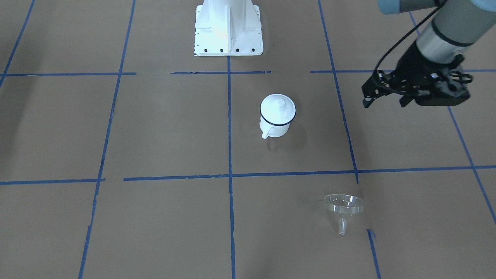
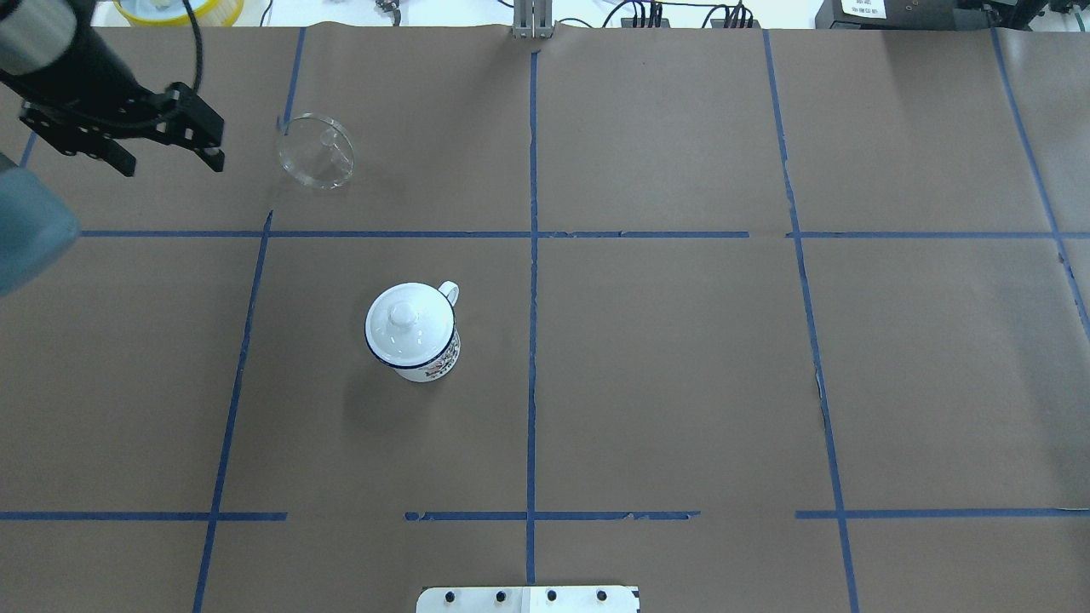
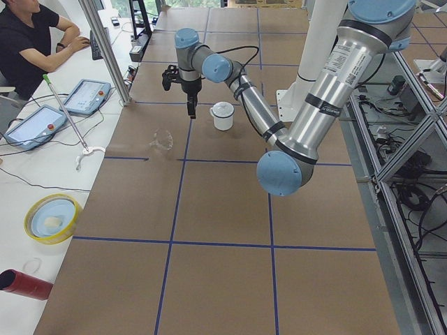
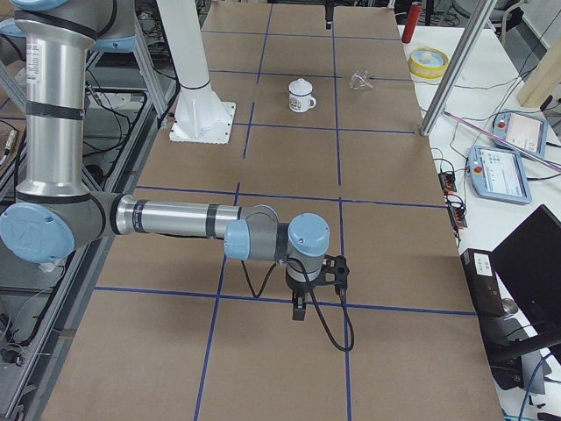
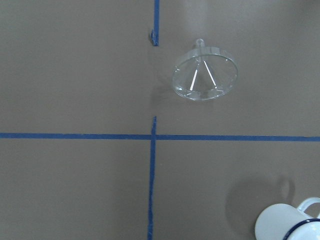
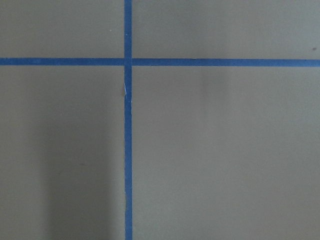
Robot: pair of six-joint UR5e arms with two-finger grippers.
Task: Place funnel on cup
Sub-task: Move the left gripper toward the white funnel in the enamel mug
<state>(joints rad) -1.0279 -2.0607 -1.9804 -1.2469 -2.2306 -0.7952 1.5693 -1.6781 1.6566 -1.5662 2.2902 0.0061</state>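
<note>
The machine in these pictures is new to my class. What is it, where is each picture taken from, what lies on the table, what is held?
A robot: two arms at a table, each with a two-finger gripper. Two pictures look down on it, two along it from the ends, two from wrist cameras. A white cup with a lid on stands there; a clear funnel lies apart. The left gripper hangs open and empty near the funnel. The right gripper is far off; open or shut, I cannot tell.
</note>
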